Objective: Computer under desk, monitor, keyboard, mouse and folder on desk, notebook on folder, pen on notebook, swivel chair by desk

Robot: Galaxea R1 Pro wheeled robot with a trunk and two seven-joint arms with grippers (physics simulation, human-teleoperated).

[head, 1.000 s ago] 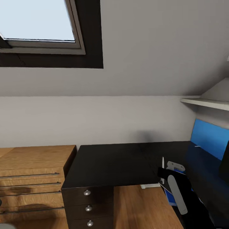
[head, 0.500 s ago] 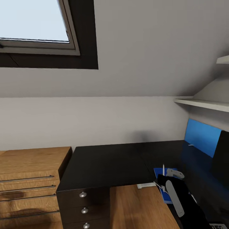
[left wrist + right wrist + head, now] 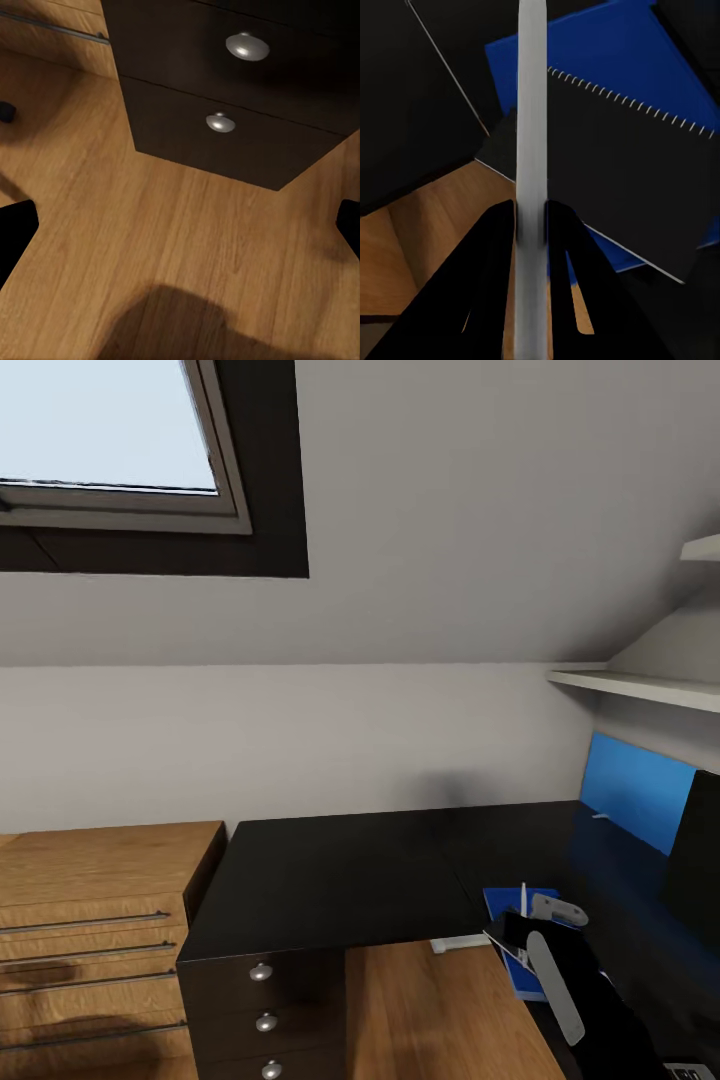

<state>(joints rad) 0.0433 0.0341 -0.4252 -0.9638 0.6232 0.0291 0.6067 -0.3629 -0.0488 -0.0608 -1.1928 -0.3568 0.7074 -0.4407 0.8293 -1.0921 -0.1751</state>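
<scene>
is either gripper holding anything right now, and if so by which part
The right gripper holds the pen, its two fingers pinching the shaft partway along, above the notebook on the folder. The left gripper is open and holds nothing.

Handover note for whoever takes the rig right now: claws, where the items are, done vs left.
Right claw: shut on the pen, held above the notebook.
Left claw: open, nothing between its fingers, hanging over the wood floor in front of the drawer unit.
Folder lies on the desk near its inner front edge; the notebook is stacked on it.
Dark panel at the head view's right edge is likely the monitor; too cropped to confirm.
Done: folder on desk, notebook on folder.
Left: set the pen on the notebook, then check keyboard, mouse and chair.
</scene>
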